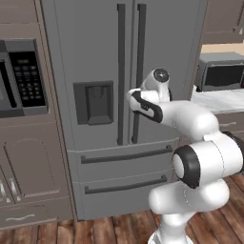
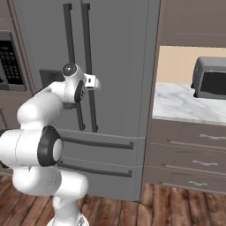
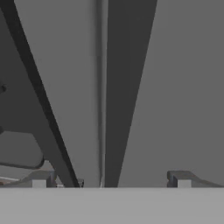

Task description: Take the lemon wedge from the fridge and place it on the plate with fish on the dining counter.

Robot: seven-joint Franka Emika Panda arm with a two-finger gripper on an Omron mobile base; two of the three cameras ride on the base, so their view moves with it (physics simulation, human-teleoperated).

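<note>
The tall grey fridge (image 1: 95, 47) (image 2: 119, 66) stands straight ahead with both doors shut, so the lemon wedge is hidden. My gripper (image 3: 110, 180) is open and empty, close in front of the door seam. In the hand view its fingertips (image 3: 39, 179) straddle the seam and the right door's dark handle (image 3: 127, 87), while the left handle (image 3: 39, 96) runs slanting at the left. From the base views my hand (image 2: 90, 81) hovers at mid-height by the two long handles (image 1: 140, 57), just right of the dispenser recess (image 1: 95, 102). The plate with fish and the dining counter are out of view.
A brown cabinet with a black microwave panel (image 1: 24, 78) flanks the fridge on the left. On the right, a marble counter (image 2: 185, 103) over grey drawers carries a toaster oven (image 2: 212, 77). Two fridge drawers (image 1: 124, 167) sit below the doors, above wooden floor.
</note>
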